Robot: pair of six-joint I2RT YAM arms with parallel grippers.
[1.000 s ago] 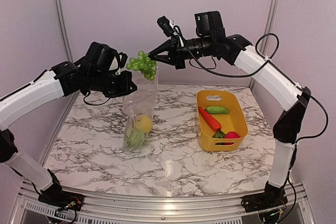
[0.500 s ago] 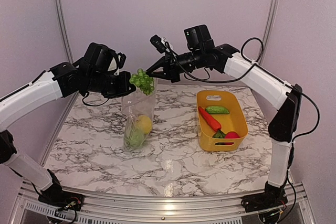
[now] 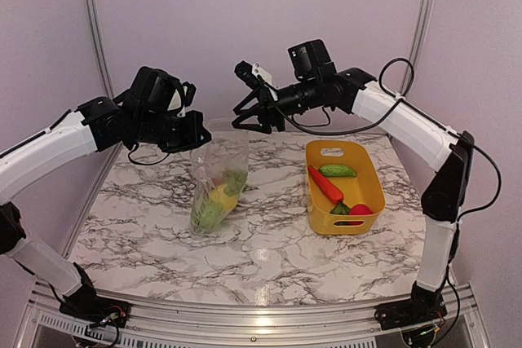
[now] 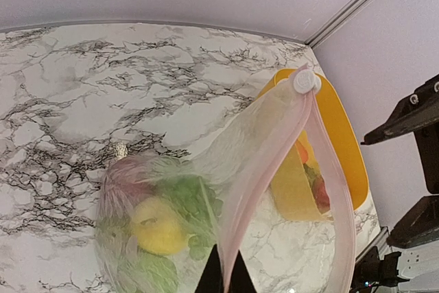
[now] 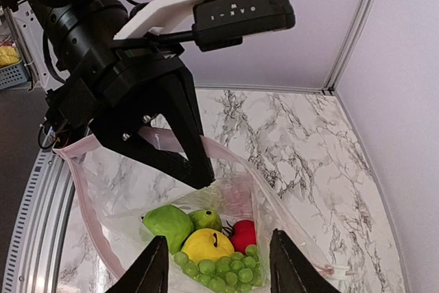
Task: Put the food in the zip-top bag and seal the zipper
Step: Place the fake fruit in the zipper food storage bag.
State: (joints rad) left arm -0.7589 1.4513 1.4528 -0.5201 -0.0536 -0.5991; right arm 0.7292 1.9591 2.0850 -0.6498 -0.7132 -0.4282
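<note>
The left pincer is closed on the upper edge of the zip-top bag, pinching the pale pink zipper and holding the bag upright, with its bottom resting on the marble-patterned bench. The mouth gapes open, and in the left wrist view the two sides of the strip meet at a small white slider at the far end. The right pincer hovers just above that open mouth with its fingers spread apart and nothing between them. Straight below it, inside the bag, lie the green grapes, touching a yellow lemon. A green apple sits to one side of the lemon and a red apple to the other, with another small green piece behind it that I cannot identify. From overhead this food appears as a green and yellow heap at the bottom of the bag. To the right of the bag, and apart from it, stands a yellow basket. It holds a cucumber near its far end, a long red pepper lying along its left side, and a round red fruit at its near end.
</note>
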